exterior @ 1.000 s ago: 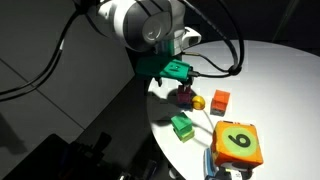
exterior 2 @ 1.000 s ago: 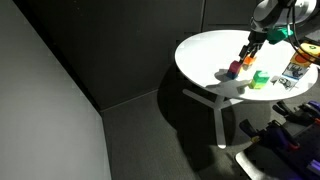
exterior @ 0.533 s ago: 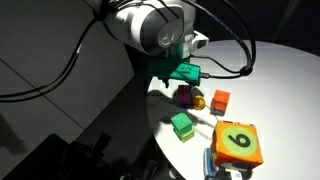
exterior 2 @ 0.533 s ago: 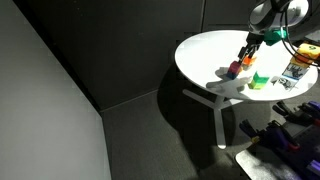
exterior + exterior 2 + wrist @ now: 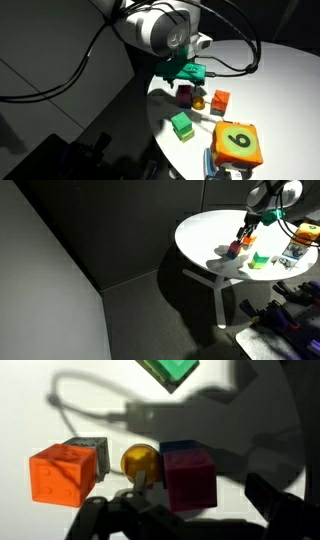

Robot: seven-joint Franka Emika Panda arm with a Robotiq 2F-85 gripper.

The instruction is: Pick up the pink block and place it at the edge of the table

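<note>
The gripper (image 5: pixel 184 78) hangs just above the pink block (image 5: pixel 186 95). In the wrist view its two dark fingers show at the lower corners, spread wide with nothing between them. The block (image 5: pixel 188 475) sits flat on a blue block, directly under the gripper and slightly ahead of the fingers. It is not far from the curved rim.

It looks like a small rigid plastic cube, so probably light, hard and somewhat slick-sided. It should not deform, but a skewed pinch could make it squirt out or twist. The best hold looks to be on two opposite flat side faces, low and square on.

The crowding is all on one side. A small yellow ball (image 5: pixel 140 460) lies just beside the block, perhaps touching it, though I cannot tell. Past the ball is an orange cube (image 5: pixel 62 473), with a grey-blue cube (image 5: pixel 88 450) right under it. The finger descending on that side has little room and could nudge the ball. The other side is bare. A green cube (image 5: pixel 181 125) and the numbered box (image 5: pixel 238 143) stand farther off — clear of the grasp.
</note>
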